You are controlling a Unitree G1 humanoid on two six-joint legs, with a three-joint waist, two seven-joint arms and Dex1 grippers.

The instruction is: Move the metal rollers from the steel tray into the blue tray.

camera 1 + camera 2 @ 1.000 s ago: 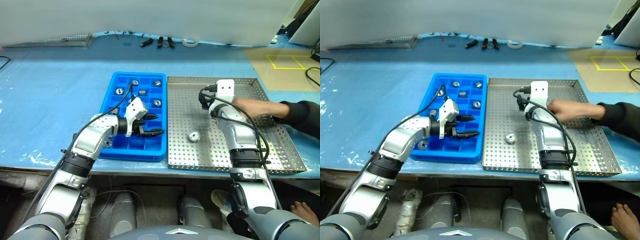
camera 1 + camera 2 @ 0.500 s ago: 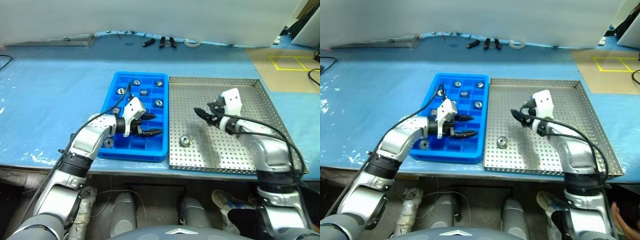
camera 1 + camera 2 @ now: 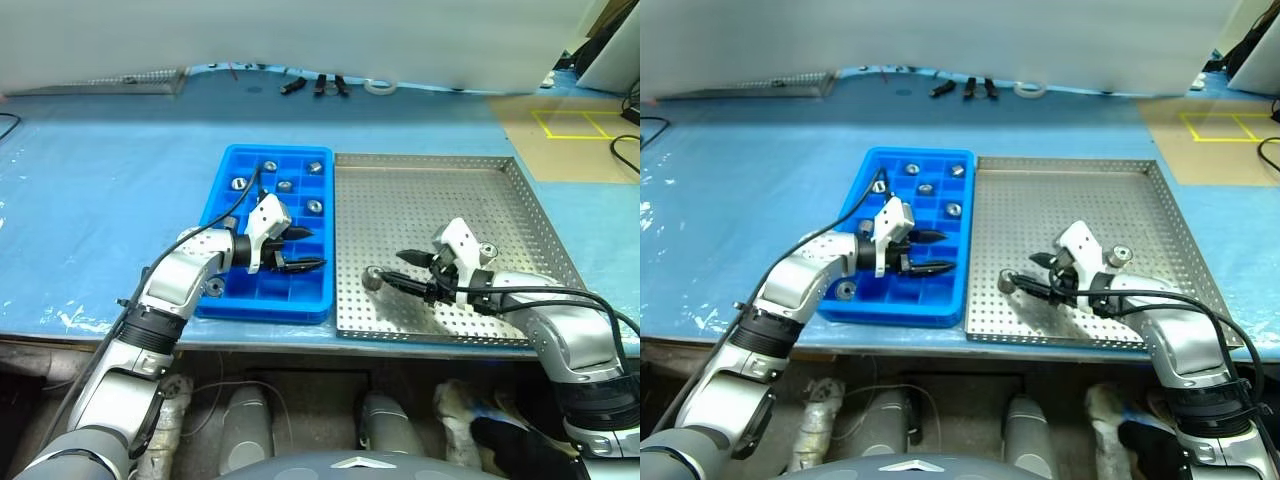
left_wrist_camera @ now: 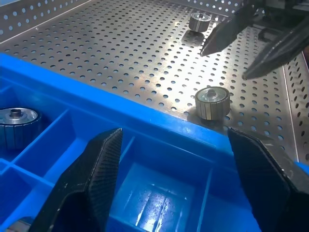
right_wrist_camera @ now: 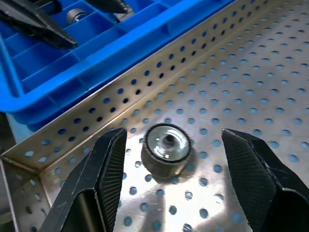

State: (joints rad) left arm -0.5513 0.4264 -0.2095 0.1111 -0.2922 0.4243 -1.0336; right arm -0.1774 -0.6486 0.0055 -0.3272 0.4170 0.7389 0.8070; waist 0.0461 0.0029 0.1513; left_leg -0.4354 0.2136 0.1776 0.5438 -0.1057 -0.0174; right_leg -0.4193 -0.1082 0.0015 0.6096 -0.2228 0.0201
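Roller [image 5: 167, 147] near the front-left corner of the steel tray [image 3: 470, 195] is the one in play: it stands on end on the perforated floor, its axis upright and the dark bore facing up, close beside the tray's left rim and the wall of the blue tray [image 3: 222, 190]. A second roller [image 3: 1120, 256] rests further right on the steel floor, and several more already lie in the far compartments of the blue tray. The right gripper [image 5: 166, 145] points leftward at the near roller with its fingers spread wide to either side, holding nothing and not yet touching it. The left gripper [image 3: 302, 250] hovers over the near compartments of the blue tray, fingers parted and empty. Risk lies in the approach: if one finger reaches the roller first, it may be pushed against the rim, tipped onto its curved side and sent rolling. A pinch high on the ribbed wall might also squeeze it out.
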